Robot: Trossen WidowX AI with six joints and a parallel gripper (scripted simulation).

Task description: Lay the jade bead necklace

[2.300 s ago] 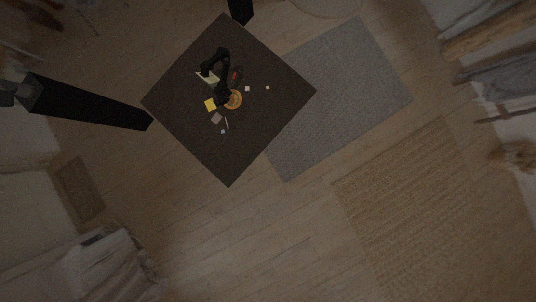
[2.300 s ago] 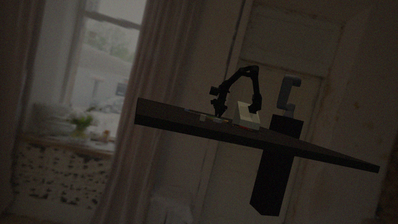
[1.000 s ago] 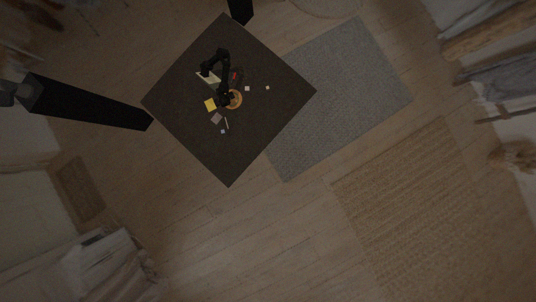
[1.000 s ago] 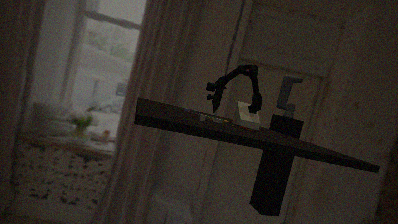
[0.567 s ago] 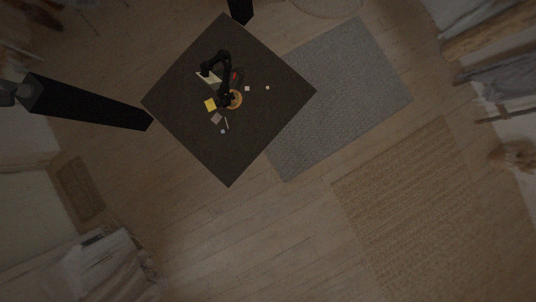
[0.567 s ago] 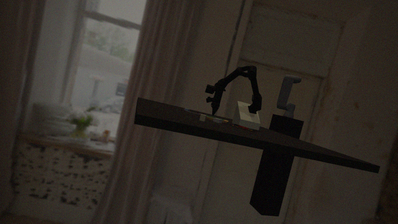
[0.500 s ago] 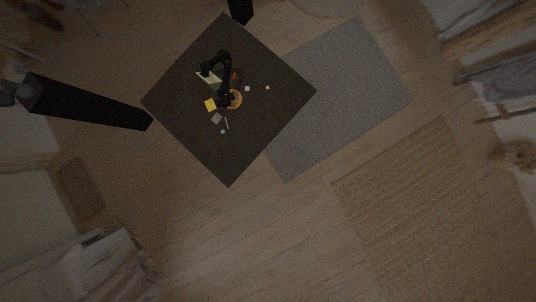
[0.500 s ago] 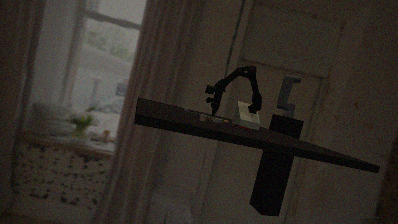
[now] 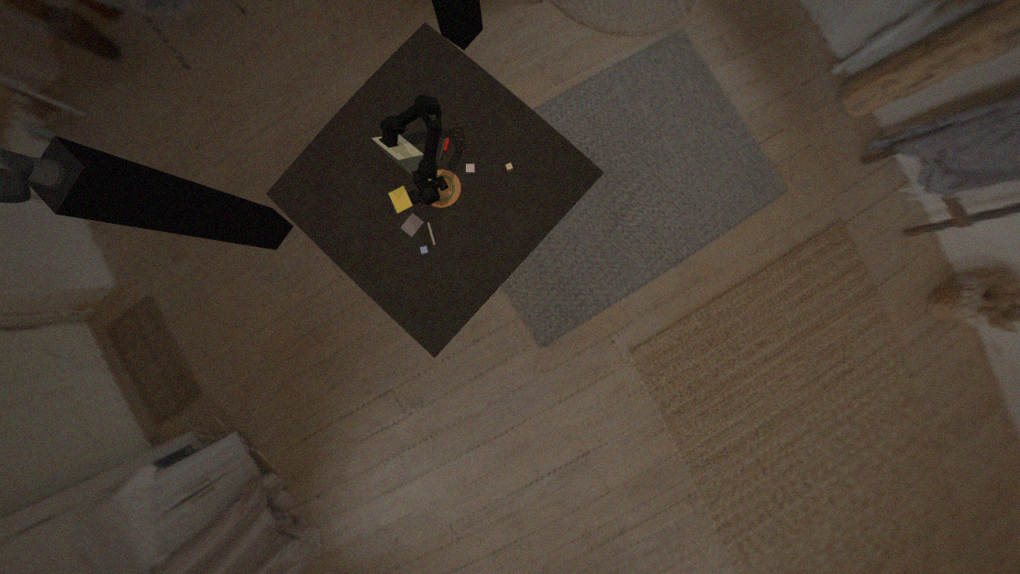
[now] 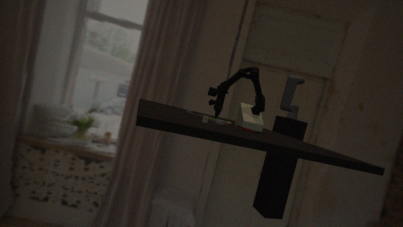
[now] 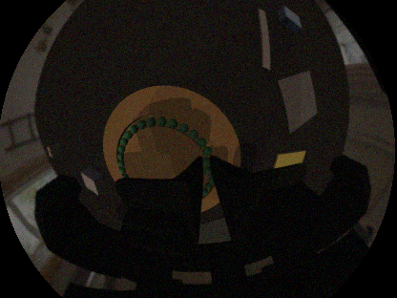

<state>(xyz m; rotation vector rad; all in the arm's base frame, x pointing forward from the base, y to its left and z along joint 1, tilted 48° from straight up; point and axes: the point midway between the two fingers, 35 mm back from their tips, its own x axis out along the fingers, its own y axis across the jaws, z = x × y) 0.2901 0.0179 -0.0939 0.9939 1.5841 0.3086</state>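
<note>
The round orange-brown bead board [image 11: 172, 141] lies on the dark table, and it also shows small in the top view [image 9: 447, 189]. The jade bead necklace [image 11: 159, 122] runs as a green arc over the board's left, top and right. Its right end drops down between my fingertips. My gripper [image 11: 205, 159] stands low over the board's near right edge, and its fingers are closed on the strand. The arm hides part of the board in the top view, where the gripper [image 9: 430, 191] is at the board's left side. In the exterior view the gripper [image 10: 217, 115] points down just above the table.
A yellow square [image 9: 399, 199], a grey tile [image 9: 412, 224], a thin stick [image 9: 431, 233] and a small blue piece [image 9: 424, 249] lie in front of the board. A pink cube [image 9: 470, 168], a beige cube [image 9: 508, 166] and a red item [image 9: 444, 144] lie beyond it. The white arm base block [image 9: 395, 148] stands behind.
</note>
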